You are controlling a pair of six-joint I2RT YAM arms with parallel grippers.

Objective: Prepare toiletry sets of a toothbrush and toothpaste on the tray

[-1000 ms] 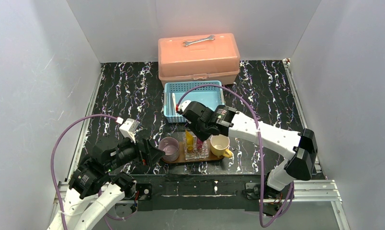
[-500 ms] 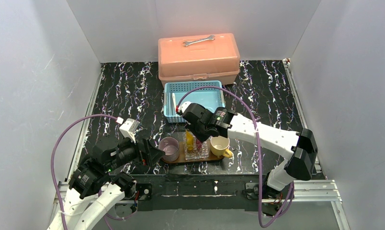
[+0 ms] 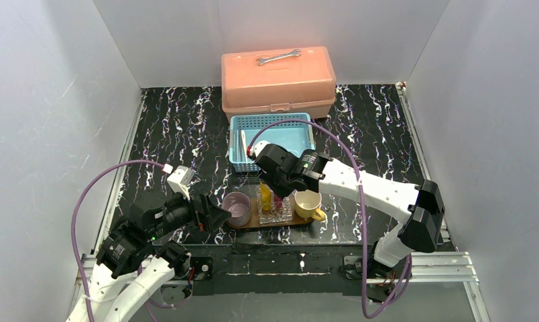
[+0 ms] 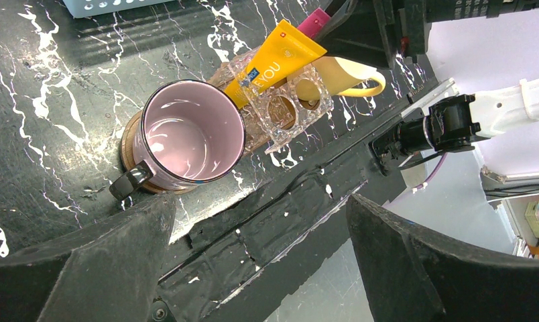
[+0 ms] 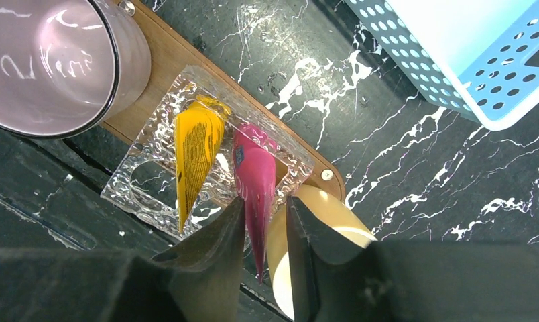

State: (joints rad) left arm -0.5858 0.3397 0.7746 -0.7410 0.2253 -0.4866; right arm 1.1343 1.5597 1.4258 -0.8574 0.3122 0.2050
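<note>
A light-brown wooden tray (image 5: 166,60) holds a pink mug (image 5: 45,60), a clear glass holder (image 5: 139,181) and a yellow cup (image 5: 334,228). The yellow toothpaste tube (image 5: 194,151) and the magenta-pink tube (image 5: 255,181) stand cap-down in the holder. My right gripper (image 5: 265,204) hovers over them, open, its jaws either side of the pink tube's flat end with a gap on the right. A whitish toothbrush (image 3: 243,144) lies in the blue basket (image 3: 273,124). My left gripper (image 4: 260,215) is wide open near the table's front edge, beside the mug (image 4: 186,134), holding nothing.
An orange toolbox (image 3: 278,80) with a steel wrench (image 3: 278,58) on its lid stands at the back, just behind the basket. White walls close in the black marbled table on three sides.
My right gripper's jaws have parted from the pink tube, which now stands in the glass holder. The left arm has not moved.
</note>
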